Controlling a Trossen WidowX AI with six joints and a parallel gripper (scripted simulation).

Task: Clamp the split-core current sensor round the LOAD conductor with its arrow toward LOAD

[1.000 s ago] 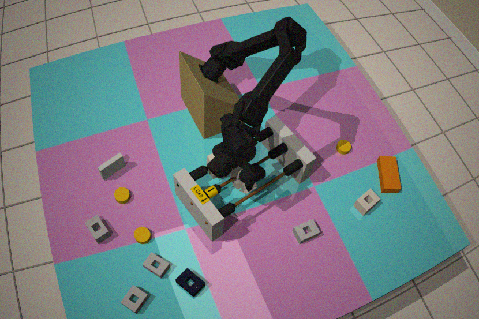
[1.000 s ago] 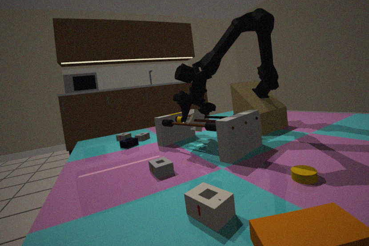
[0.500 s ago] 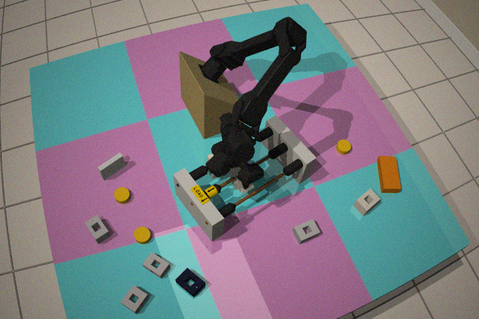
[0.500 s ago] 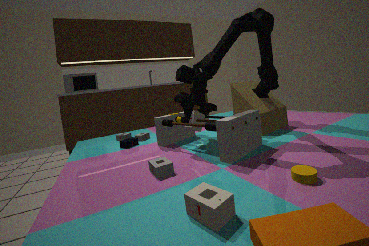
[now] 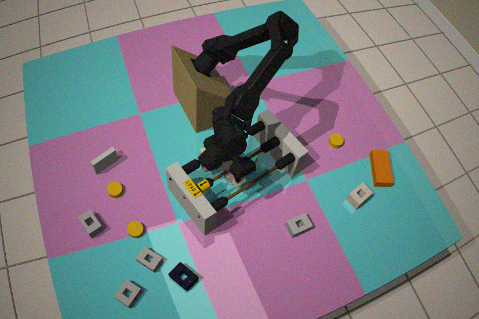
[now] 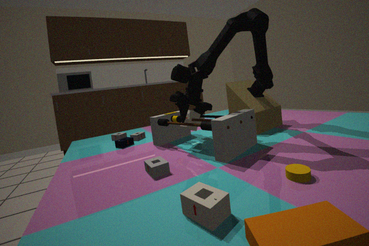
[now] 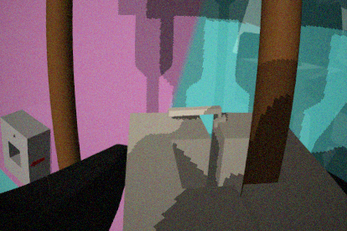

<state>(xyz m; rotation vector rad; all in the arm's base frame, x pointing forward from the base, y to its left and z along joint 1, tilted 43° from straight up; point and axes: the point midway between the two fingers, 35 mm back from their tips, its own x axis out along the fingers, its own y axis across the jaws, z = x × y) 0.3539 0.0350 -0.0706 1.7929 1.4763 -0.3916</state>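
Observation:
The pale grey split-core sensor [image 6: 194, 115] [image 7: 147, 175] is around the middle conductor [image 5: 219, 176] [image 7: 280, 28], the one with the yellow sleeve [image 5: 204, 185] [image 6: 174, 118] beside the LOAD marker [image 5: 189, 185]. My gripper [image 5: 227, 165] [image 6: 194, 114] [image 7: 215, 167] is shut on the sensor, one finger on each side. In the wrist view the sensor's halves stand close together, with a narrow gap between them near the hinge strap. The conductor runs into the sensor on the right. I cannot read the sensor's arrow, and the latch is not clearly visible.
Grey end blocks [image 5: 191, 201] [image 5: 295, 151] [image 6: 234, 136] hold three conductors; the front conductor [image 5: 255, 182] [image 7: 60, 70] passes close to my gripper. Closed sensor-like blocks, yellow discs and an orange block [image 5: 381, 168] [image 6: 304, 221] lie around. The tan wedge [image 5: 195, 95] carries the arm's base.

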